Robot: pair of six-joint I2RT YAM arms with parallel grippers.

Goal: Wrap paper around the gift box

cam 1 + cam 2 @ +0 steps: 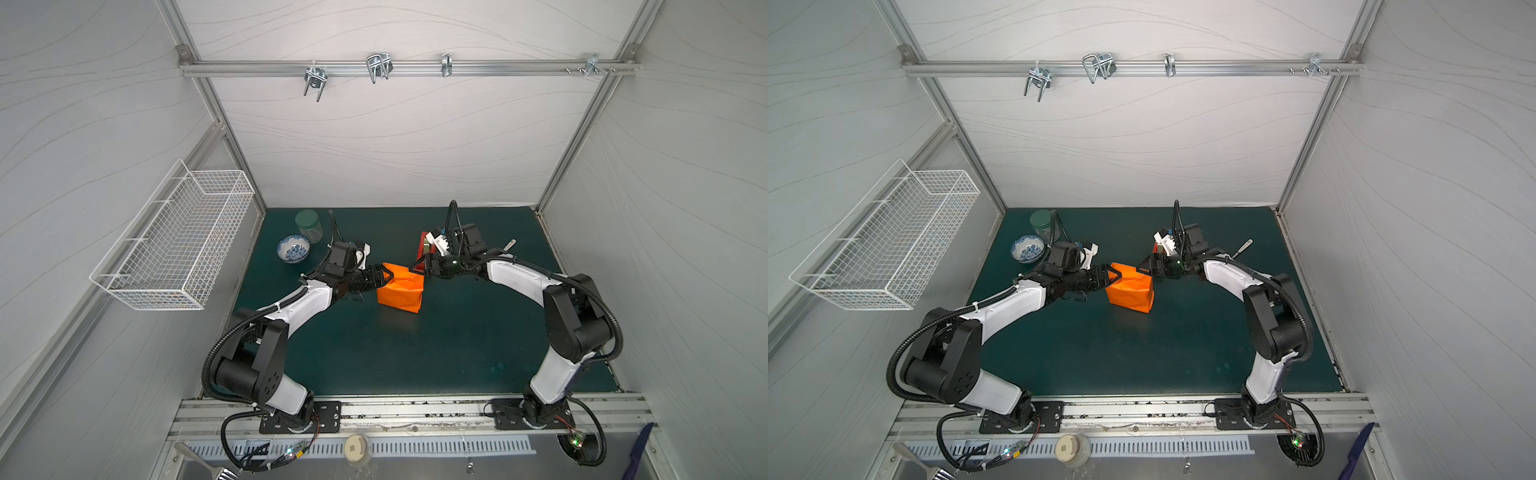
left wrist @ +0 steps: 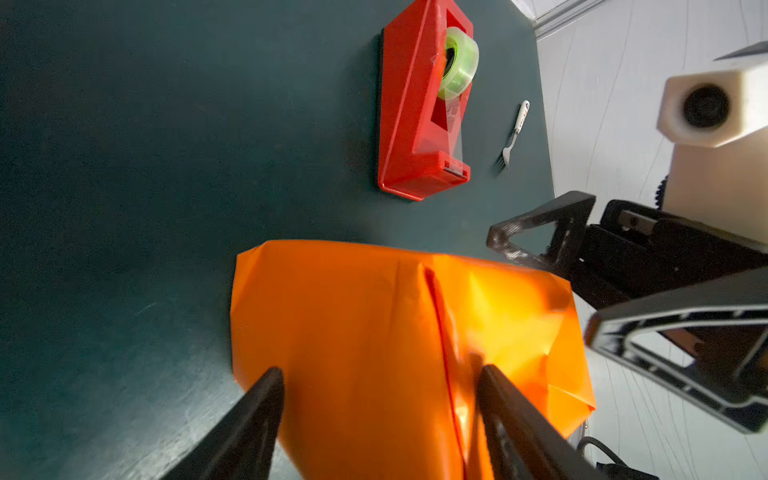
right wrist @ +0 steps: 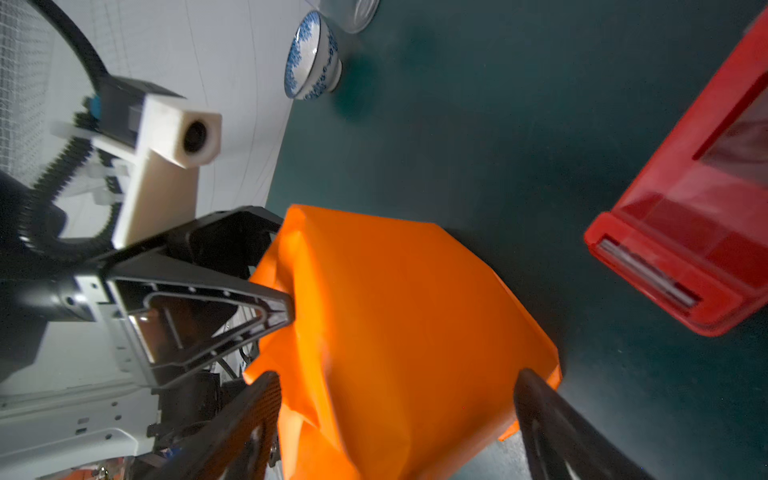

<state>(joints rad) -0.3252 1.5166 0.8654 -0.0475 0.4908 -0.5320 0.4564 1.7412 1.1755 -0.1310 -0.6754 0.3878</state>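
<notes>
Bright orange glossy paper (image 1: 401,293), folded into a boxy parcel, stands on edge near the middle of the dark green tabletop (image 1: 415,353). The left claw (image 1: 386,277) is at the parcel's upper left corner, fingers spread with the paper end between them. The right claw (image 1: 419,268) is at the upper right corner, spread wide astride that end, with a red plastic tape dispenser (image 2: 419,116) lying just behind it; whether either claw presses the paper is unclear.
</notes>
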